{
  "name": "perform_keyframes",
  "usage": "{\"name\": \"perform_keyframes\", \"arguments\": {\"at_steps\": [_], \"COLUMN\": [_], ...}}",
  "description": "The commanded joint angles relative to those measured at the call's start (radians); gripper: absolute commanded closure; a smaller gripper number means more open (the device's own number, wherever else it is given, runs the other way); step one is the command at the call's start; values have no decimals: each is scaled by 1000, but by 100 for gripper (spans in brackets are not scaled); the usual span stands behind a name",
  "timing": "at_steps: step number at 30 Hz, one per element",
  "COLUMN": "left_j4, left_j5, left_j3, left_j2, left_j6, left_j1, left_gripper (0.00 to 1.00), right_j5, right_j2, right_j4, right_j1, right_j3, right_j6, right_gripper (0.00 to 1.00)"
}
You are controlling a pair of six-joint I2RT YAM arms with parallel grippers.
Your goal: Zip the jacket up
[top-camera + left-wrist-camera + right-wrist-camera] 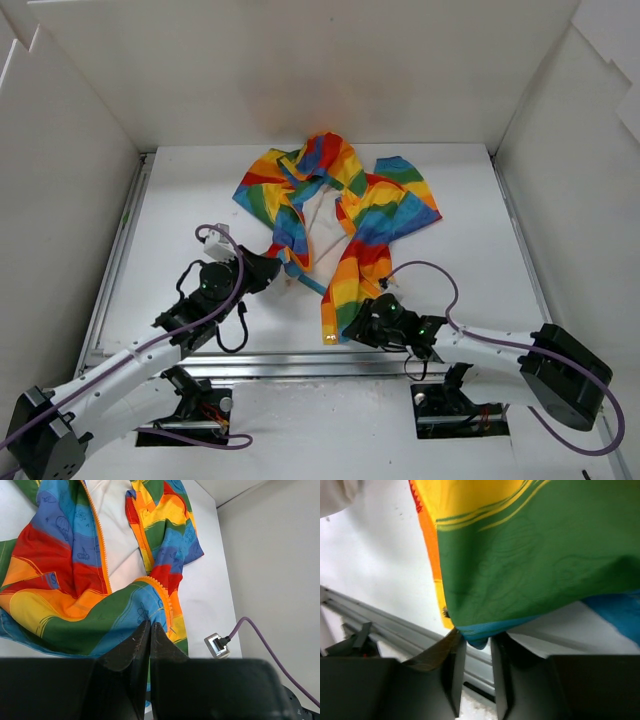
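Your jacket (345, 215) lies open and front-up on the far middle of the table (470, 240). Its long axis runs from far to near: the hood (322, 152) points away from the arm bases toward the back wall, and the hem points back at you. The two front panels are spread apart, so the white lining (322, 225) shows between them, and the orange zipper teeth (102, 555) run unjoined along each inner edge. The panel on the right arm's side reaches nearer than the other, slanting a little toward the left as it comes toward you. Its bottom corner ends just short of the metal rail (300, 362) at the table's near edge. Your left gripper (278, 268) is at the bottom hem of the left-side panel. Its jaws are pressed fully together, with the tips on the blue and green stripes beside the curled zipper edge, but you cannot tell whether any cloth is caught between them. Your right gripper (347, 327) is at the bottom corner of the right-side panel. In its wrist view the jaws stand a little apart with the blue hem corner hanging between the fingers (455, 670), and you cannot tell whether they actually pinch it.
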Motion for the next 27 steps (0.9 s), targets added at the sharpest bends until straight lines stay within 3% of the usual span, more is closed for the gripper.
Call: {"name": "perform_keyframes", "arguments": {"at_steps": [1,4,7,11,20,27], "left_j4": [35,38,49,53,32,5], "left_j5": [-5,-3,8,4,-8,-9], "left_j3": [49,59,58,55,53,61], "left_j2": [2,11,28,31,12,0], "left_j6": [-2,1,-9,-10,1,7], "left_j1": [6,6,6,6,6,6], "left_gripper": [100,100,100,100,100,100], "right_j5": [129,117,97,36,-55,-38], "right_j2": [-21,16,47,85,102,121], "right_j4": [-95,-67,-29,-29,-58,-72], "right_j1": [8,6,8,9,15,41], "right_j3": [0,0,3,32,37,37], "right_j6": [-7,-14,-17,-60,-60,-39], "right_gripper": [83,91,91,38,55,55]}}
